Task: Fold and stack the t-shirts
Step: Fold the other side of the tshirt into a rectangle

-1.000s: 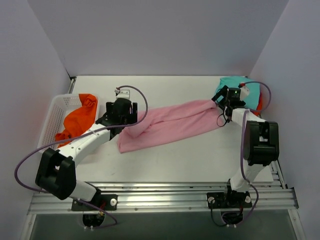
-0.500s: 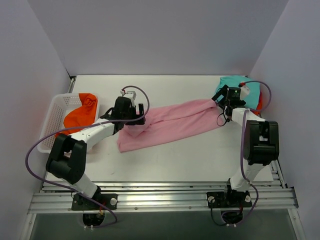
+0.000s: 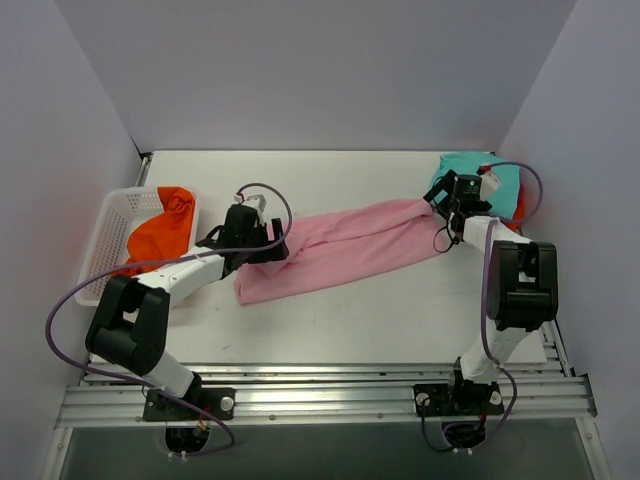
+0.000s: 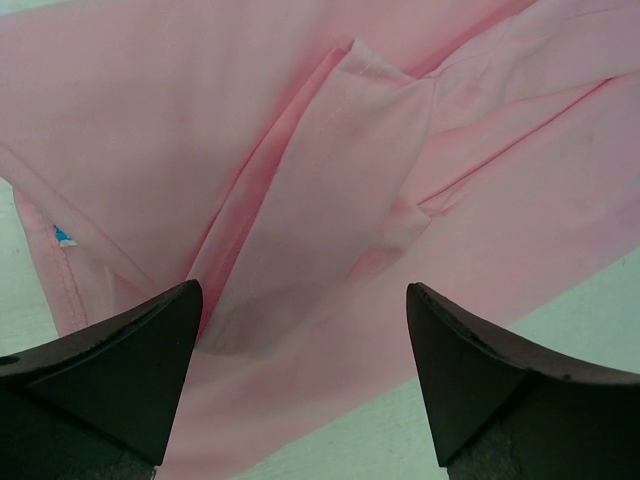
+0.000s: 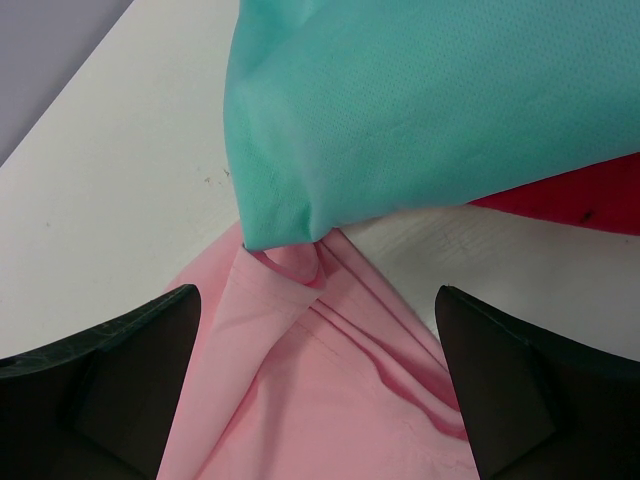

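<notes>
**Pink shirt: left arm closes in on its left end**

The pink shirt [image 3: 340, 250] lies unfolded, a creased band across the table [image 3: 330, 330] from near left to far right. The left gripper [image 4: 302, 310] has swung from beside the basket [image 3: 105, 235] onto the shirt's left end, jaws apart, gripping nothing. The right gripper [image 5: 318, 300] has not moved and hangs spread over the far-right tip, beside the teal shirt [image 3: 470, 165]. A pinch at each end looks likely next.

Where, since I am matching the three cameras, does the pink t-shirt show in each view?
Top external: the pink t-shirt lies as a slanted band across the table.
Left wrist: it fills most of the picture, beneath the open left gripper.
Right wrist: lower middle, its end meeting the teal t-shirt.
Shared landmark: the teal t-shirt, also at the band's right end from above, not in left wrist.
</notes>
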Controlling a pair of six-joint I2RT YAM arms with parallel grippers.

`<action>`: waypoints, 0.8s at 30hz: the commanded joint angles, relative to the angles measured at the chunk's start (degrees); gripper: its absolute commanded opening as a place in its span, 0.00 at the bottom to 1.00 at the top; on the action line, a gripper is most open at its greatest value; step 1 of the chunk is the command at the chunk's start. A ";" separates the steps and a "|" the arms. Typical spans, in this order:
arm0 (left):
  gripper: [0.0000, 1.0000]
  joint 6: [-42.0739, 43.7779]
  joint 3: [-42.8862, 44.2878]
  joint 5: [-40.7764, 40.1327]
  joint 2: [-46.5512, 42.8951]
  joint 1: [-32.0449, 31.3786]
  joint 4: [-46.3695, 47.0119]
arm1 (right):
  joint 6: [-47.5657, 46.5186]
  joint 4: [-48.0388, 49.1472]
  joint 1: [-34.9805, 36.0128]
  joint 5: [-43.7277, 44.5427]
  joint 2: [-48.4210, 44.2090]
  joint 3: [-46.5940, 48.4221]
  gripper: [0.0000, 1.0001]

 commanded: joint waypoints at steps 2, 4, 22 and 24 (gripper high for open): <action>0.91 -1.47 -0.98 -1.41 -1.40 0.15 0.22 | -0.39 0.29 -0.45 0.91 0.33 -0.28 1.00; 0.91 -1.47 -1.42 -1.41 -1.23 0.15 0.31 | -0.39 0.29 -0.45 0.74 0.33 -0.28 1.00; 0.28 -0.77 -1.60 -0.62 3.42 -5.12 2.94 | -0.22 0.56 -0.45 0.03 1.39 -0.02 1.00; 0.24 -1.03 -1.60 -0.97 3.87 -5.65 2.94 | -0.22 0.47 -0.53 0.03 1.39 0.07 1.00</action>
